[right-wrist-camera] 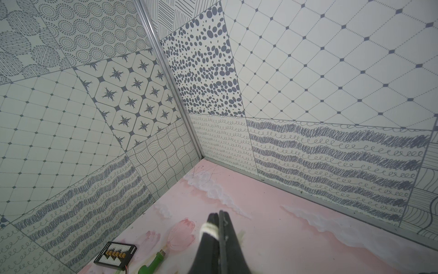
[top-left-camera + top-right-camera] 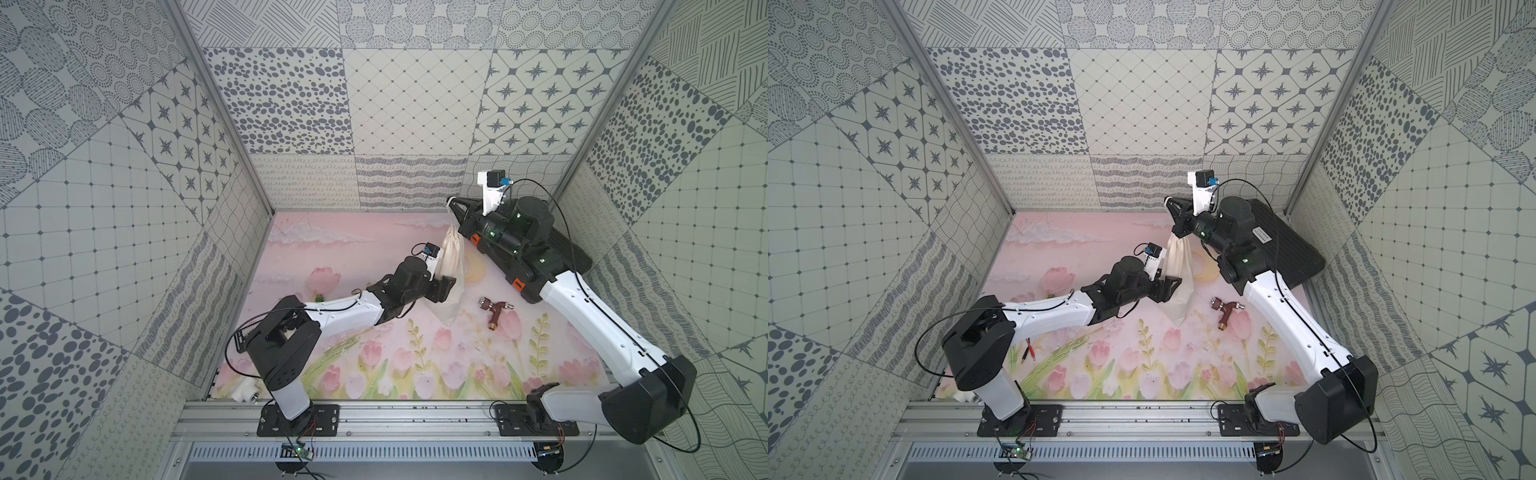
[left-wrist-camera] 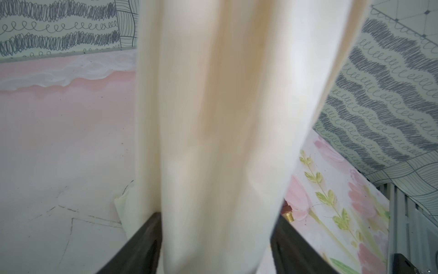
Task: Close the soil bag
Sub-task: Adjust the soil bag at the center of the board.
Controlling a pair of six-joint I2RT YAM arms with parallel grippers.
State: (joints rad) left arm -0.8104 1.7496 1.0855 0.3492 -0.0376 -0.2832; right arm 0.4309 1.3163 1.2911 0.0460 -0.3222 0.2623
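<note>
The soil bag (image 2: 449,272) (image 2: 1177,276) is a cream cloth pouch that hangs upright over the pink mat, with its neck gathered at the top. My right gripper (image 2: 451,203) (image 2: 1169,202) is above the neck, shut on the bag's white cord (image 1: 208,229), which loops over one finger in the right wrist view. My left gripper (image 2: 445,286) (image 2: 1173,284) reaches in from the left at mid-height. In the left wrist view its two black fingers (image 3: 147,234) press against both sides of the bag's body (image 3: 220,118). The bag's bottom corner touches the mat.
A black ribbed case (image 2: 1287,245) lies at the back right, partly under my right arm. A red and brass tap (image 2: 496,313) lies right of the bag. A green fitting (image 1: 151,263) and a small black board (image 1: 115,255) lie to the left. A white fitting (image 2: 245,390) sits front left.
</note>
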